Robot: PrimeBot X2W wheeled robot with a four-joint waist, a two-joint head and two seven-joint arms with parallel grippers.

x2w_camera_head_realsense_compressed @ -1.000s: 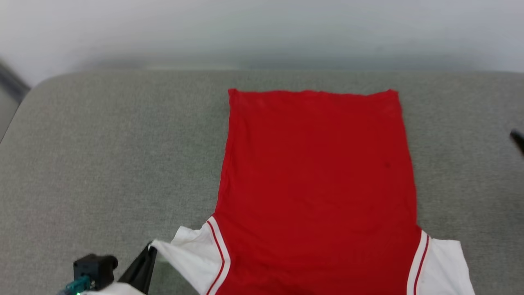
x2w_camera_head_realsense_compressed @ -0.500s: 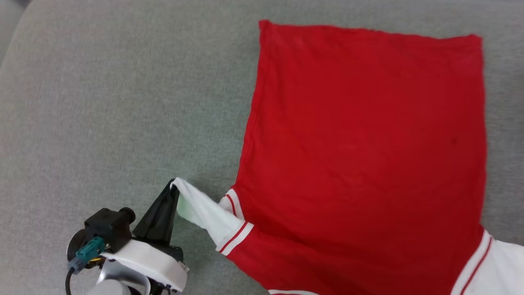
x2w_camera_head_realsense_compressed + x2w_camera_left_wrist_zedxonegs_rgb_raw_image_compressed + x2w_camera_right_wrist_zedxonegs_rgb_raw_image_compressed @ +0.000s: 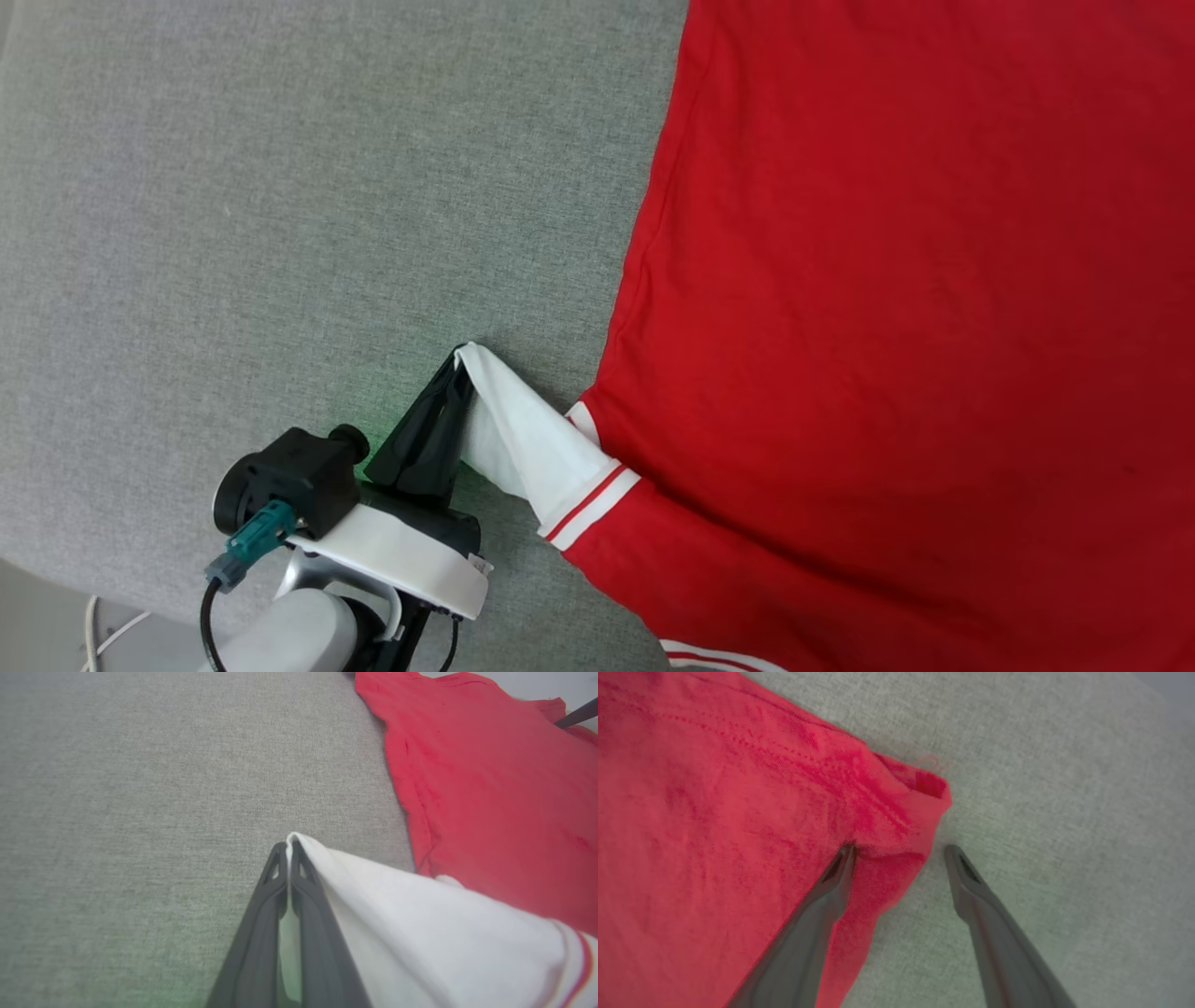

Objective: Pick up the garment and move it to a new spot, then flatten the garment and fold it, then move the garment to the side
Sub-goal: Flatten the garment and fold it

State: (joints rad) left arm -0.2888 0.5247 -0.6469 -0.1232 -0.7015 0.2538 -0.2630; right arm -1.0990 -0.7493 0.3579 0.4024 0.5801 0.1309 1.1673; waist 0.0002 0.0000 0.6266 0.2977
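Garment (image 3: 887,327), a bright red soft jersey shirt with white sleeves and red-and-white striped trim, lies spread flat in the head view. It rests on a grey woven fabric surface (image 3: 233,233) and takes up the right part of that view. Its white sleeve (image 3: 523,434) is drawn out to the left into a raised point, apart from the flat red body. The left gripper (image 3: 457,359), two long dark fingers on a pale wrist with a black camera block (image 3: 289,476), has that point pinched at its tips. A teal plug (image 3: 247,541) with a black cable sits on the wrist just below the block.

In the left wrist view the two dark fingers are pressed together with a thin fold of white sleeve cloth clamped between them. The rest of the sleeve drapes off to the right, and the red body lies beyond it on the grey surface.

In the right wrist view the right gripper (image 3: 901,854) is spread wide and holds nothing. One fingertip (image 3: 847,858) is over the red cloth beside a hemmed corner, while the other is over bare grey surface just past the edge. Whether either tip touches down cannot be told.
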